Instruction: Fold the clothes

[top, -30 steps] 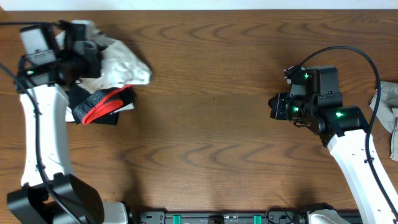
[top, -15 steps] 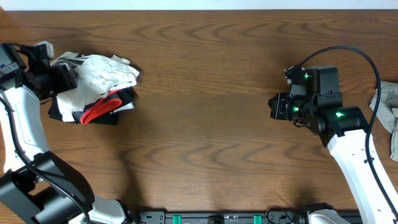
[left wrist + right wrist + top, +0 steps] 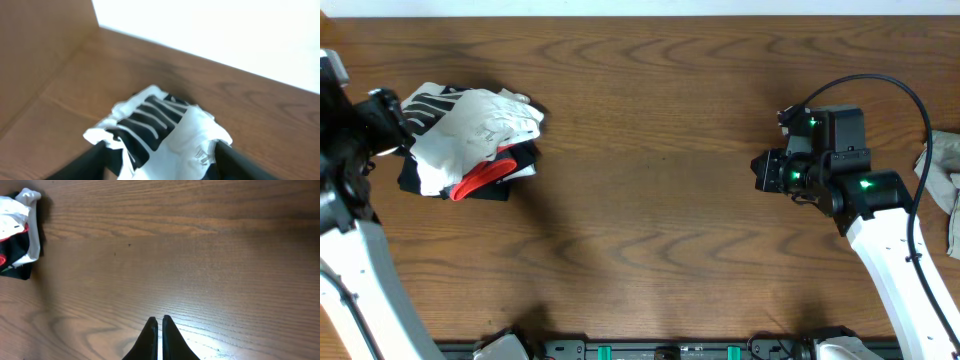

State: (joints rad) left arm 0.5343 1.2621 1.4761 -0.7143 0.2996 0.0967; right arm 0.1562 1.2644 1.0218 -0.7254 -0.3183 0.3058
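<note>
T-shirt: white, lying bunched at the far left of the table, on top of the black garments with the red band.

Left gripper: fingers spread apart in the air, well above the bundle; nothing is seen pinched between them; they are clear of the cloth. Right gripper: fingers pressed together, nothing held; it is poised over bare wood, well apart from the bundle.

Step judged: shirt already released onto the pile, left gripper raised clear; the bundle is loose and rumpled rather than flat, so the fold is judged rough at best. For a tidier fold, both arms would be needed, and the right one would have to be brought across.

Writing: small, faint grey print is seen on the upper face in the left wrist view, creased and foreshortened; it cannot be read; no brand is made out.
</note>
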